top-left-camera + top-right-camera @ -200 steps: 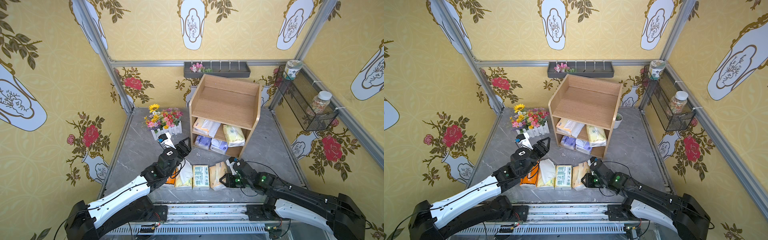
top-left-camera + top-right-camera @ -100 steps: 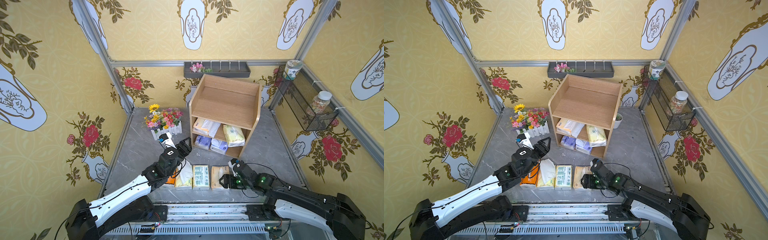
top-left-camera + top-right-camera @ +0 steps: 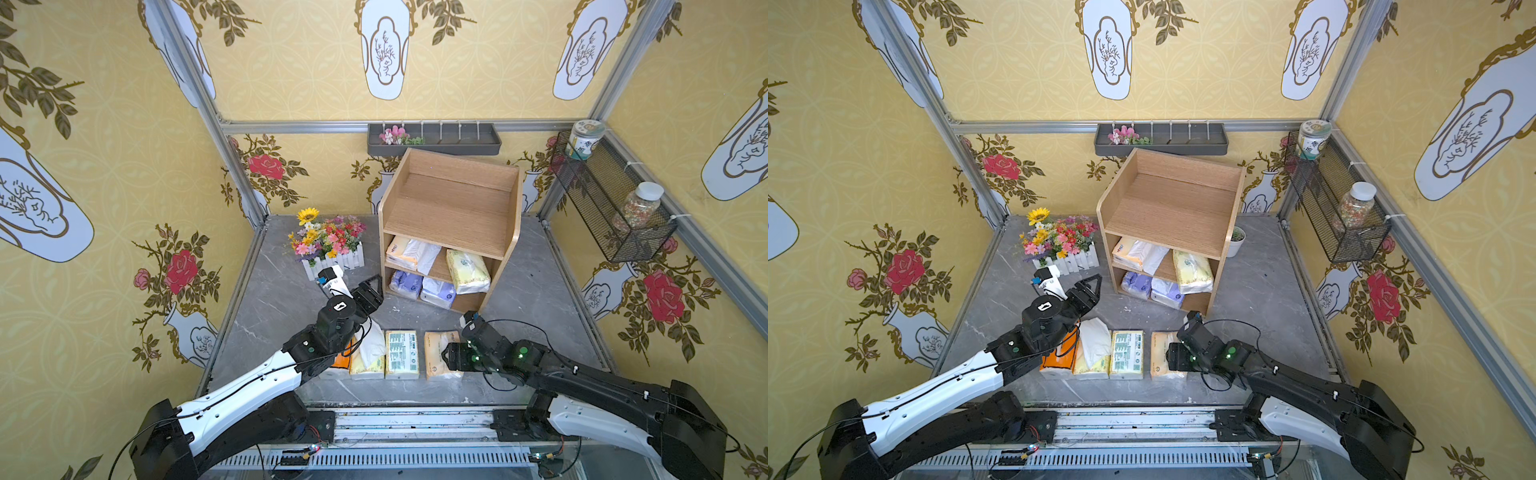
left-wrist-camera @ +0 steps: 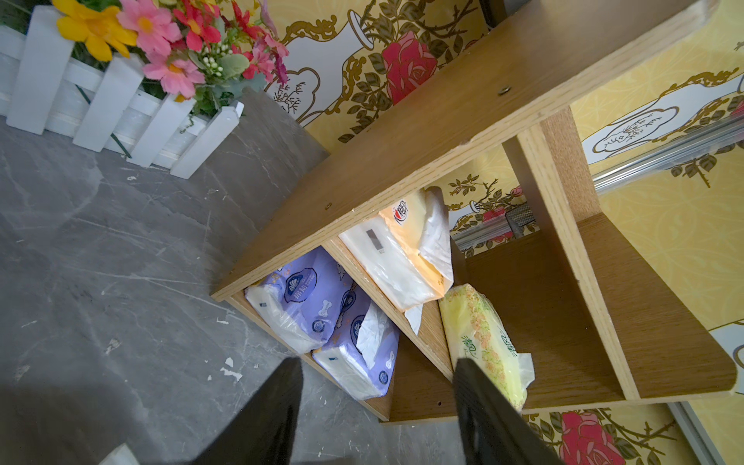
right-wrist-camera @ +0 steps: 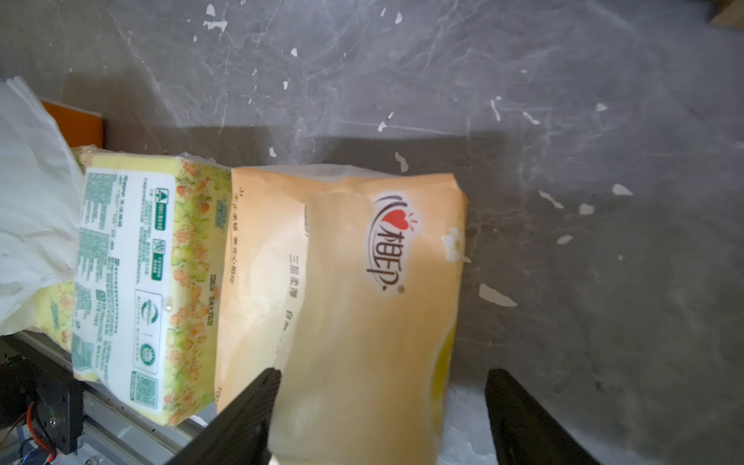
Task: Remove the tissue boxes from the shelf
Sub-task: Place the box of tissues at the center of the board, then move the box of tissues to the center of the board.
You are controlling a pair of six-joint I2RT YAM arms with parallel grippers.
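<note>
Right wrist view puts the nearest thing before me: a peach pack [image 5: 354, 290] lies flat on the grey tabletop [image 5: 604, 161], close to its near edge, between the fingers of my right gripper [image 5: 382, 374]. The jaws stand wide. One finger is close against the side of the pack and the other is clearly apart from it, so I hold nothing there. Just beside this pack lies the green-label pack [image 5: 133, 282], then a yellow pack with a loose tissue [image 5: 56, 308], and last the orange pack [image 5: 74, 122], partly hidden. In both top views these four make a row along the near edge. I judge them as removed, which is half of the eight I can count.

A little farther, my left gripper [image 3: 372, 289] hovers over bare tabletop in front of the shelf [image 3: 453, 208]. Its jaws are open and empty, and it points at the lower tiers.

Farther again, toward the far edge, the shelf holds four packs. On the bottom tier a lavender pack [image 4: 310, 298] lies against a second lavender pack [image 4: 362, 354]. On the middle tier are a white-and-peach pack [image 4: 402, 257] and a yellow-green pack [image 4: 483, 346] that juts past the front edge. On the top tier I see nothing. These four are what is left.
</note>
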